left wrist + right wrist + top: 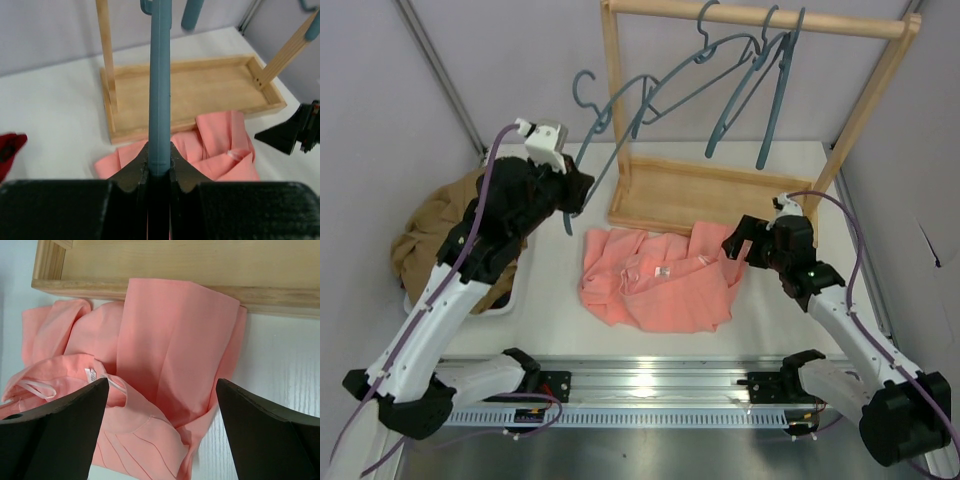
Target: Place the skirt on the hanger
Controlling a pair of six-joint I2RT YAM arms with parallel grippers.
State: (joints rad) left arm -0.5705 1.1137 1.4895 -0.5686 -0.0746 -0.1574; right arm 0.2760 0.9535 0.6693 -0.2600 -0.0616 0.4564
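The salmon-pink skirt (655, 280) lies crumpled on the table in front of the wooden rack base. It also shows in the left wrist view (220, 150) and the right wrist view (170, 355), with its small white label (91, 375). My left gripper (572, 192) is shut on a teal-blue hanger (620, 110) and holds it in the air left of the rack; the hanger's bar (161, 90) runs straight out from the jaws. My right gripper (738, 245) is wide open, just above the skirt's right edge, empty (162, 390).
A wooden rack (760, 20) with tray base (705, 195) stands at the back, with three more teal hangers (775, 90) on its rail. A tan-brown garment (430, 235) fills a white bin at left. A dark red cloth (10, 147) lies at left.
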